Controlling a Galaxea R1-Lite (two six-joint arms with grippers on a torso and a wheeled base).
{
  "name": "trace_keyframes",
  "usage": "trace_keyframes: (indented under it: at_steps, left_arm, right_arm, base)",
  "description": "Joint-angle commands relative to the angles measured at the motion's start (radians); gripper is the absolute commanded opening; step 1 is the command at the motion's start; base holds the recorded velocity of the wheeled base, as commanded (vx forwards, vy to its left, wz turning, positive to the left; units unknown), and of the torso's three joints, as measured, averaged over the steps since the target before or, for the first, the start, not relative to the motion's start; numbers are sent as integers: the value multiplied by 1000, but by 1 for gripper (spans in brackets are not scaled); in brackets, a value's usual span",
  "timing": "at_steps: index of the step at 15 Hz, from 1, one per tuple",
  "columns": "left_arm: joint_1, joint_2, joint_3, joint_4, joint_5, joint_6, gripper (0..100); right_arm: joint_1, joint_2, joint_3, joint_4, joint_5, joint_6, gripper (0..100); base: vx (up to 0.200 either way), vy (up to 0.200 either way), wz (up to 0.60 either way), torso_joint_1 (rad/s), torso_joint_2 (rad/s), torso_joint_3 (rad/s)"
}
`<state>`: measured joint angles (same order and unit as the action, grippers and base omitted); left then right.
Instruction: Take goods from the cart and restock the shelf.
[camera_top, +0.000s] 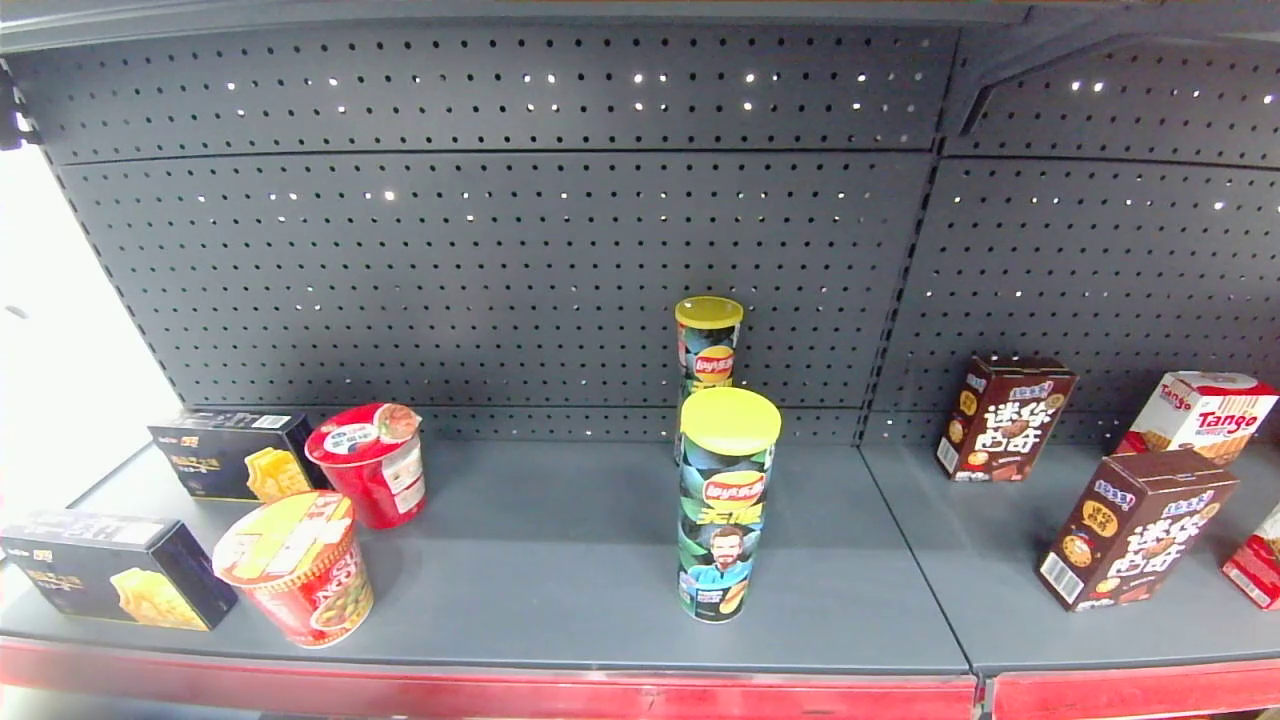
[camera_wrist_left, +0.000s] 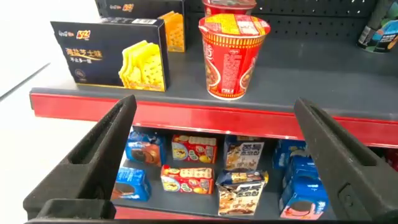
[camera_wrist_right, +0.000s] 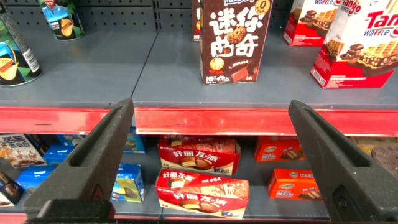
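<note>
Both grippers are spread wide with nothing in them: the left gripper sits in front of the shelf edge facing a red noodle cup, and the right gripper faces a brown cookie box. In the head view two chip cans stand mid-shelf, the front can at 6 o'clock from the rear can. The cups are around 8 o'clock of them and the cookie boxes around 3.

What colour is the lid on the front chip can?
Yellow-green: the lid tops the front chip can, which has a green-and-black pattern. It shows best in the head view.
</note>
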<state>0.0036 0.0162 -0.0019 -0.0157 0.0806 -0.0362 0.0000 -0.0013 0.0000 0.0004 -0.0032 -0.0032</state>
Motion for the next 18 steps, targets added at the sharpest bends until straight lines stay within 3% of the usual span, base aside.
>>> trace_keyframes:
  at_steps: [1, 15, 18]
  left_arm:
    - [-1, -13, 2, -1, -4, 2, 100]
    - [-1, -15, 2, 13, -28, 21, 100]
    - [-1, -15, 2, 13, -36, 50, 100]
  right_arm:
    - [0, 1, 0, 0, 0, 0, 100]
    - [0, 1, 0, 1, 3, -1, 100]
    - [0, 1, 0, 1, 5, -1, 100]
  base:
    - [0, 0, 0, 0, 0, 0]
    - [-14, 0, 0, 0, 0, 0]
    - [0, -67, 0, 1, -1, 1]
